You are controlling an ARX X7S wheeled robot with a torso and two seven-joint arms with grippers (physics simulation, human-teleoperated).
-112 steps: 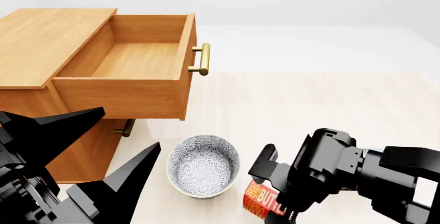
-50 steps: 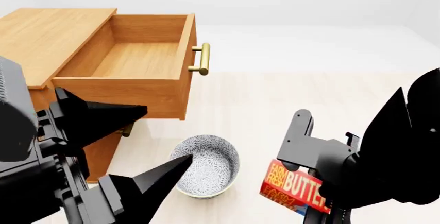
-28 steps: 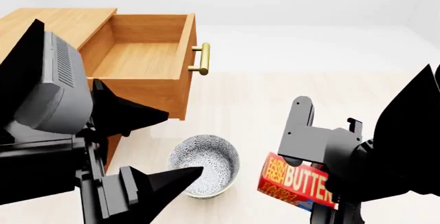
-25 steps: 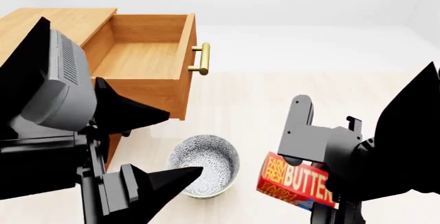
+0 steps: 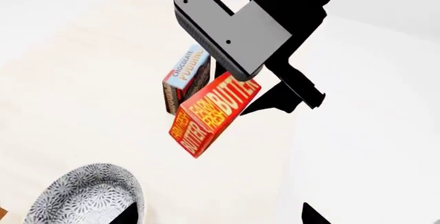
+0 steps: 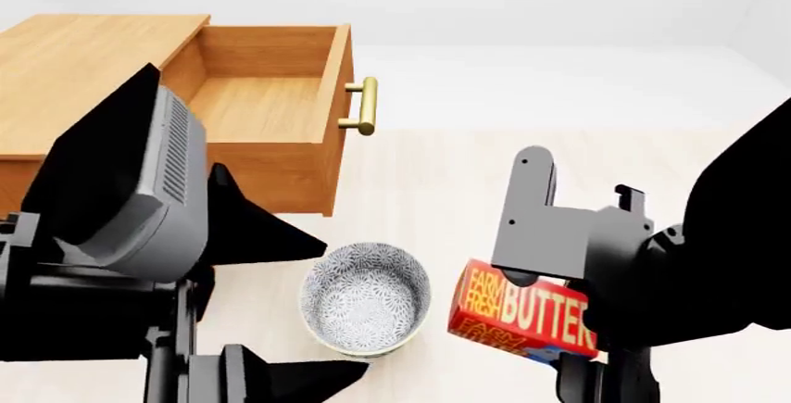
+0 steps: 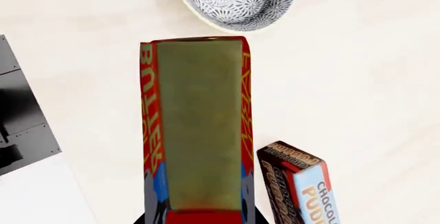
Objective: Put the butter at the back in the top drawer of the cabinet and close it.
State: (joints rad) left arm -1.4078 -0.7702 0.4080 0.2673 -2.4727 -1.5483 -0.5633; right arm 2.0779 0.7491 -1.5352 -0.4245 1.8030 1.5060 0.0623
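**Head view: right gripper holds butter above floor, drawer open**

Head view, lower right of frame: right gripper [image 6: 544,306] is clamped on the butter [image 6: 525,315], box tilted, lifted off the pale floor [image 6: 495,181]. One grey finger [image 6: 534,218] stands upright above the box; the black arm body fills the right edge. Butter sits just right of the patterned bowl [image 6: 367,296], not touching it.

Left arm takes up the lower left of frame, grey housing raised and tilted, black pointed fingers [image 6: 254,227] spread wide with nothing between them. Left gripper [image 6: 278,301] hangs close beside the bowl; contact cannot be told.

Upper left of frame: cabinet [image 6: 74,79] with the top drawer [image 6: 254,107] pulled out and its inside bare wood. Brass handle [image 6: 362,107] faces right.

Left wrist view: butter [image 5: 213,113] at frame centre, gripped at its upper end by the grey finger [image 5: 230,31], hanging at a slant. Chocolate pudding box [image 5: 185,80] stands on the floor behind it. Bowl [image 5: 86,198] at lower left corner.

Right wrist view: butter [image 7: 198,131] runs lengthwise through the frame centre, bowl [image 7: 237,0] at top, pudding box [image 7: 299,183] at lower right.
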